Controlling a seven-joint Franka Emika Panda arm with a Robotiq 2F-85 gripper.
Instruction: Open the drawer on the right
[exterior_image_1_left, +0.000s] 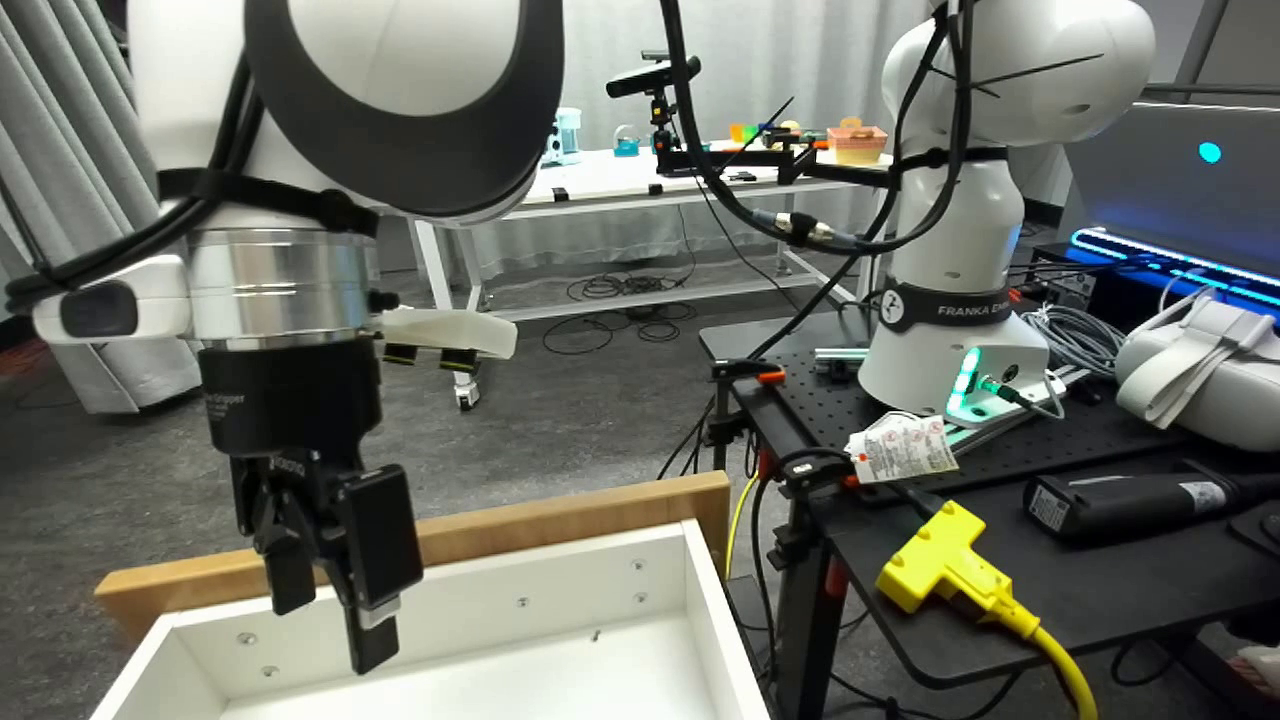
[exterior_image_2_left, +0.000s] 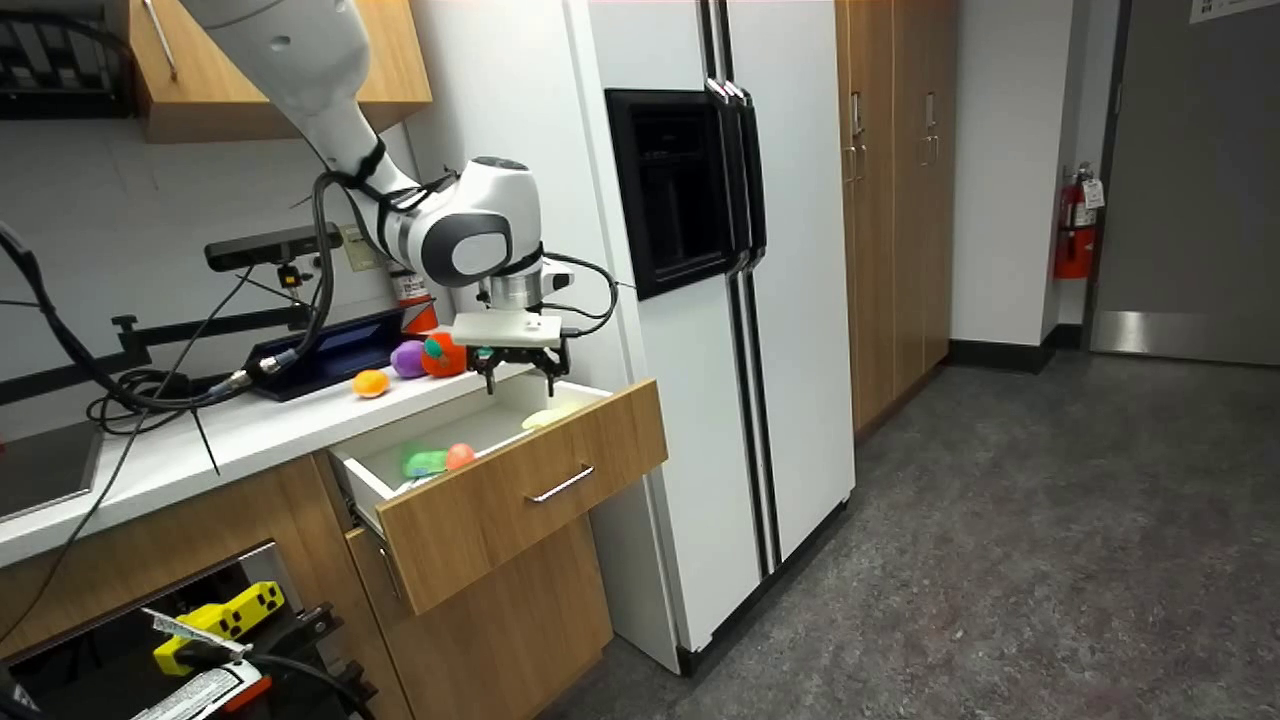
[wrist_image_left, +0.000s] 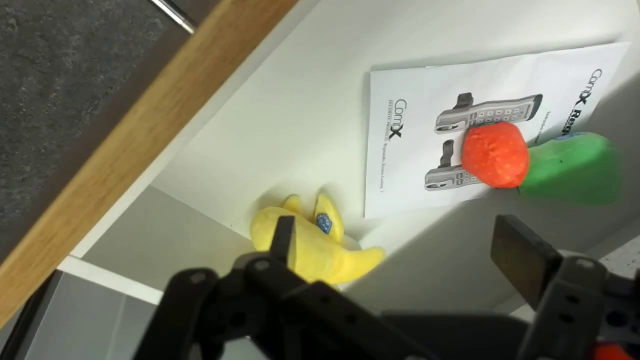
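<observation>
Remotely, I am hovering the claw (wrist_image_left: 397, 247), its fingers (wrist_image_left: 520, 260) standing wide apart, over the drawer (exterior_image_2_left: 510, 515), sitting open left of centre in an exterior view beside a white refrigerator (exterior_image_2_left: 690, 370). Only my wrist view is showing readable print on a booklet (wrist_image_left: 415, 145), upper right, a red toy (wrist_image_left: 495, 155) overlapping it.
</observation>
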